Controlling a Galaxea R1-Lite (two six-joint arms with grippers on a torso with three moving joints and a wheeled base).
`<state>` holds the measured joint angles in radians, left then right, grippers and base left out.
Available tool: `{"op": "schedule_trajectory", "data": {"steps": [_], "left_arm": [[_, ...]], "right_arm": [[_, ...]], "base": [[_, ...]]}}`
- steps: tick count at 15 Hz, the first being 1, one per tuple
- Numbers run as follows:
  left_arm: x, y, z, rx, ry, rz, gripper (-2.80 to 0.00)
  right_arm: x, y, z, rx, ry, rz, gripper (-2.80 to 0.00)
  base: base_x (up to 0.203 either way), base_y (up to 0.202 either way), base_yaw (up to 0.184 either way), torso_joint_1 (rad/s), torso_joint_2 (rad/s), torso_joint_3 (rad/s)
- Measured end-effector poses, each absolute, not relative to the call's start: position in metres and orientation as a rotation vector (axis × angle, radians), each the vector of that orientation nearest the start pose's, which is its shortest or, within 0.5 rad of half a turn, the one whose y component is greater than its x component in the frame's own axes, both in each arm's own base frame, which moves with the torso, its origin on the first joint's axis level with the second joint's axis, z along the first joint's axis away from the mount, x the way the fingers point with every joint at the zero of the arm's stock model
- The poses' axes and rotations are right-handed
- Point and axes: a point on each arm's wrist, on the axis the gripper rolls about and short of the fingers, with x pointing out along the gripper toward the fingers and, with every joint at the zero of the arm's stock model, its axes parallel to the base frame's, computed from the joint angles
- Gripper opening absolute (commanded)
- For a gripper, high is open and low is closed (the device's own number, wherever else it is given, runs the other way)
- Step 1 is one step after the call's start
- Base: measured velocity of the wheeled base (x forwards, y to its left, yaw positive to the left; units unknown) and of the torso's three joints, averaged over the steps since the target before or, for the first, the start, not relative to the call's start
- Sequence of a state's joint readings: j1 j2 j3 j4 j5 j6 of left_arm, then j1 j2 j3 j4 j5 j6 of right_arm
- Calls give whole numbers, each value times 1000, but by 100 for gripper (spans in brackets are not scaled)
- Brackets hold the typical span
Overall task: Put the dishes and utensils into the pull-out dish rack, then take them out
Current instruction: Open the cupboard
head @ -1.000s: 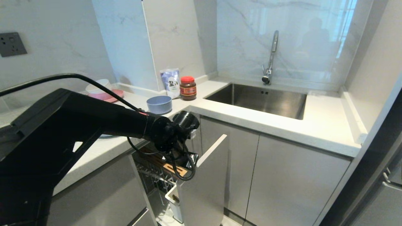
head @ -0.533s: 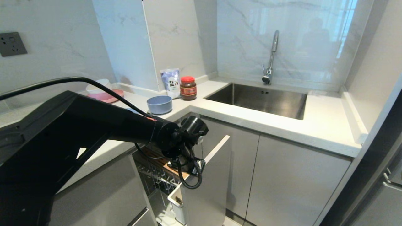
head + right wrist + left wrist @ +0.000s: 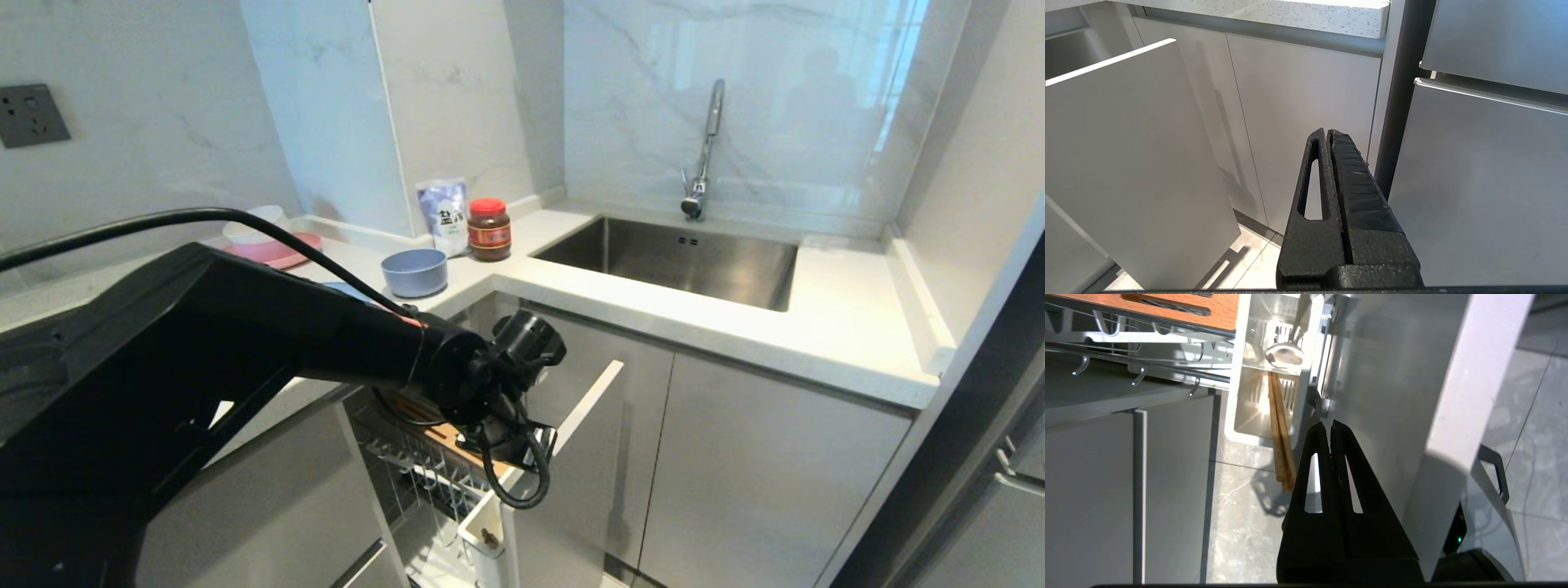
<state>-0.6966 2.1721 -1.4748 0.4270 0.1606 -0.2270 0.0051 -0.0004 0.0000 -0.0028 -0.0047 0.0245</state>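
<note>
Rack front point(image 3: 571, 474) slid further out; left tool point(image 3: 1328, 425) pinched together, hidden behind wrist in head view.

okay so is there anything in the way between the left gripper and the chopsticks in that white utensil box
Nothing visible. In the left wrist view the left gripper, fingers shut, sits just inside the grey cabinet front, beside the chopsticks, which stick out of the white utensil box. Only open space lies between them; a metal utensil stands in the box's other section.
</note>
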Motion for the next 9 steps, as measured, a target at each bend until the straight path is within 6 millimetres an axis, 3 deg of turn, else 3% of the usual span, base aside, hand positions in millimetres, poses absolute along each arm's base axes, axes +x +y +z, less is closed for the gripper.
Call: {"op": "schedule_trajectory", "data": {"steps": [9], "left_arm": [[284, -272, 101, 225, 1111, -456, -280]], "right_arm": [[-23, 0, 76, 24, -3, 0, -280]], "base": [[0, 0, 0, 0, 0, 0]]}}
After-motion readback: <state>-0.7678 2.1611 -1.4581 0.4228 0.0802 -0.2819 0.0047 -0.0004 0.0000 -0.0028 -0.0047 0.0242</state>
